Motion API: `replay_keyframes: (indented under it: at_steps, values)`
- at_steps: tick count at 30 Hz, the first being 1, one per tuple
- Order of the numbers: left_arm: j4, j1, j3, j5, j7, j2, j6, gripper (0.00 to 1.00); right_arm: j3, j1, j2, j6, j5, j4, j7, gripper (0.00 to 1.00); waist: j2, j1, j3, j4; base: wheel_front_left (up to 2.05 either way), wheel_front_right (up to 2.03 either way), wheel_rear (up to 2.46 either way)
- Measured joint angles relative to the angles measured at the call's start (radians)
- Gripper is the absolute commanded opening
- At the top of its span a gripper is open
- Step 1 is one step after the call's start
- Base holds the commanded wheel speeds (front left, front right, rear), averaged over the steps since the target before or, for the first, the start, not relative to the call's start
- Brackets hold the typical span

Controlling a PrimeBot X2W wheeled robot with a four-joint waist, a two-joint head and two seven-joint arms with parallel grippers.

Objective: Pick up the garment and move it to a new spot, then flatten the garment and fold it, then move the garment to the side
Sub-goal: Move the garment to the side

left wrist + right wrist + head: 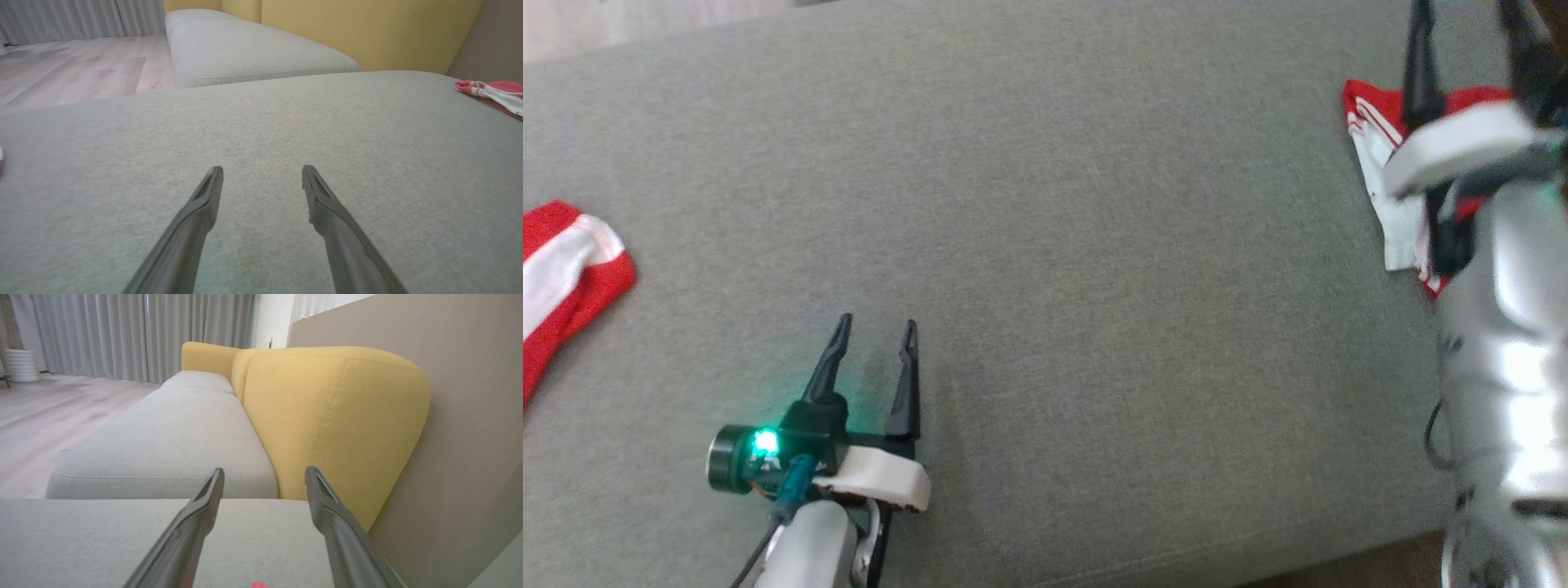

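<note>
Right pincer (pixel 264 473) spread, garment (pixel 1376 139) just beneath

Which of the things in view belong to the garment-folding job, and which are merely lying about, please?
Job in hand:
- red-and-white garment, at the right
- right gripper, open, over it
- left gripper, open
- grey sofa seat, the work surface

Lying about:
- second red-and-white cloth, at the left edge, perhaps another piece to fold
- yellow backrest
- curtains
- white pot
</note>
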State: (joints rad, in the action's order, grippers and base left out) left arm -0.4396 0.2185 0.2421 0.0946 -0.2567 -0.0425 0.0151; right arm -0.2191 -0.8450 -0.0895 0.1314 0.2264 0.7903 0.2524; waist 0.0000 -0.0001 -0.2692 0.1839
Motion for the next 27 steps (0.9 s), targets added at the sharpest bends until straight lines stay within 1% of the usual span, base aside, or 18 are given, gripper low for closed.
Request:
replay_keyframes:
  at_steps: [4, 7, 10, 14, 18, 21, 27]
  values:
    - [0.012, -0.003, -0.019, 0.022, 0.0, 0.0, 0.011, 1.0, 0.082, 0.142, 0.012, 0.0, -0.12, -0.048, 0.0, 1.0, 0.0, -0.0001, 0.029, -0.037, 0.0, 0.0, 0.0]
    - [0.02, -0.014, -0.021, 0.031, 0.0, 0.0, 0.015, 1.0, 0.139, 0.238, 0.02, 0.0, -0.179, -0.07, 0.0, 1.0, 0.0, 0.0001, 0.049, -0.071, 0.0, 0.0, 0.0]
    - [0.022, -0.04, -0.025, 0.042, 0.0, -0.001, 0.025, 1.0, 0.155, 0.308, 0.032, 0.0, -0.24, -0.094, 0.0, 1.0, 0.0, 0.0, 0.072, -0.103, 0.0, 0.0, 0.0]
    - [0.021, -0.071, -0.025, 0.045, 0.0, 0.0, 0.038, 1.0, 0.186, 0.39, 0.033, 0.0, -0.31, -0.099, 0.0, 1.0, 0.0, -0.0001, 0.103, -0.144, 0.0, 0.0, 0.0]
    - [0.014, -0.092, -0.044, 0.049, 0.0, -0.001, 0.049, 1.0, 0.215, 0.462, 0.035, 0.0, -0.329, -0.1, 0.0, 1.0, 0.0, 0.0, 0.134, -0.177, 0.0, 0.0, 0.0]
    - [0.007, -0.107, -0.054, 0.051, 0.0, -0.001, 0.058, 1.0, 0.211, 0.501, 0.036, 0.0, -0.35, -0.106, 0.0, 1.0, 0.0, 0.0, 0.155, -0.195, 0.0, 0.0, 0.0]
    - [0.003, -0.139, -0.099, 0.044, 0.0, -0.001, 0.064, 1.0, 0.226, 0.532, 0.037, 0.0, -0.373, -0.143, 0.0, 1.0, 0.0, 0.0, 0.202, -0.21, 0.0, 0.0, 0.0]
